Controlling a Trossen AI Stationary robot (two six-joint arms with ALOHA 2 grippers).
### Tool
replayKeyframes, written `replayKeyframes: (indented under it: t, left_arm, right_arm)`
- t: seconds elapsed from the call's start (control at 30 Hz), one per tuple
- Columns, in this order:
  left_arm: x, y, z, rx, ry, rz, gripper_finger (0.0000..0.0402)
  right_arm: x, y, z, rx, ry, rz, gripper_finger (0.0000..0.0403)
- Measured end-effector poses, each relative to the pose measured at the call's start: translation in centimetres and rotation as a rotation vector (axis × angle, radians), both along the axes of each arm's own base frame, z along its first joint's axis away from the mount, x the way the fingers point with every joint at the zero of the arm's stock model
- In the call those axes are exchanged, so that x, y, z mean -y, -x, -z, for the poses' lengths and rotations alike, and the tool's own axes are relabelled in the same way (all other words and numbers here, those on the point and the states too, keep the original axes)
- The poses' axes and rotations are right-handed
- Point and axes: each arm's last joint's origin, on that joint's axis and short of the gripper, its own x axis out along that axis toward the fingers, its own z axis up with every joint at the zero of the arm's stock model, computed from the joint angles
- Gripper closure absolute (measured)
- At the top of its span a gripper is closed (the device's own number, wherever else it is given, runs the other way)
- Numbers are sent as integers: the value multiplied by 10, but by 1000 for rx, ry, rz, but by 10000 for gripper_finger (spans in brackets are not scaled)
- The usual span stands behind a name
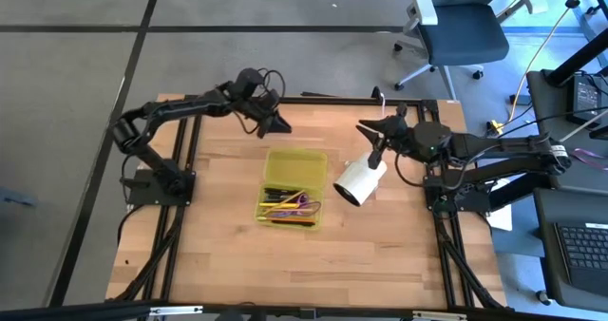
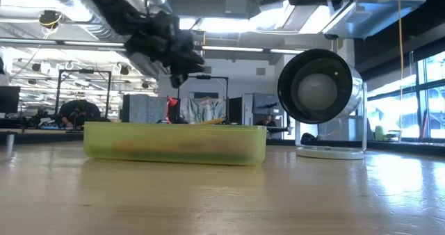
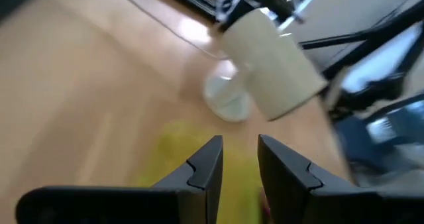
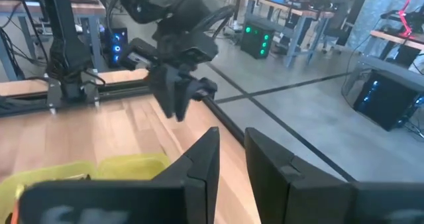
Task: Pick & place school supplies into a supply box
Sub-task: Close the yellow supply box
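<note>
Translucent yellow-green supply box [image 1: 294, 165] holds pens [image 1: 281, 204]; both claws, left [image 1: 281, 124] and right [image 1: 365, 128], slightly parted, empty.

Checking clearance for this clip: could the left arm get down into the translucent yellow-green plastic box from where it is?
Probably yes: the left pincer hangs empty above the box's far end, nothing between them.

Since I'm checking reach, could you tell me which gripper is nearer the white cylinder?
Right. The right gripper hangs just beyond the white cylinder; the left gripper hangs past the supply box.
</note>
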Motion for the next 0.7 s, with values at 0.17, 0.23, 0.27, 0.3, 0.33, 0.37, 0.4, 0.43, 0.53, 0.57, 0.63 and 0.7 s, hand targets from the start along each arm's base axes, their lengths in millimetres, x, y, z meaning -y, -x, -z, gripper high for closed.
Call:
replayKeyframes:
  t: [0.17,0.23,0.27,0.3,0.33,0.37,0.4,0.43,0.53,0.57,0.63,0.7]
  left_arm:
    - [-5,-16,-12,-182,-222,-47,313]
    - [-6,-20,-14,-301,-344,-69,313]
    - [-5,-21,-14,-349,-393,-78,313]
    - [-5,-22,-14,-387,-432,-82,313]
    - [-4,-24,-14,-406,-467,-86,313]
    - [-3,-25,-14,-414,-490,-90,313]
    - [-2,-26,-15,-416,-506,-92,313]
    - [0,-28,-15,-418,-511,-92,313]
    - [5,-30,-14,-423,-503,-74,313]
    - [6,-30,-14,-423,-502,-69,313]
    - [8,-32,-14,-421,-504,-63,313]
    - [10,-33,-14,-419,-510,-63,312]
  right_arm:
    - [0,1,-1,4,2,6,326]
    - [0,2,-1,7,2,8,326]
    - [0,2,-1,6,2,7,326]
    - [0,2,-1,5,2,7,326]
    - [0,2,-1,6,2,8,326]
    - [0,1,-1,5,1,8,326]
    - [0,1,-1,4,2,8,326]
    - [0,1,-1,3,2,8,326]
    - [0,1,-1,3,2,8,326]
    - [0,1,-1,3,2,8,326]
    - [0,1,-1,3,2,8,326]
    - [0,1,-1,3,2,8,326]
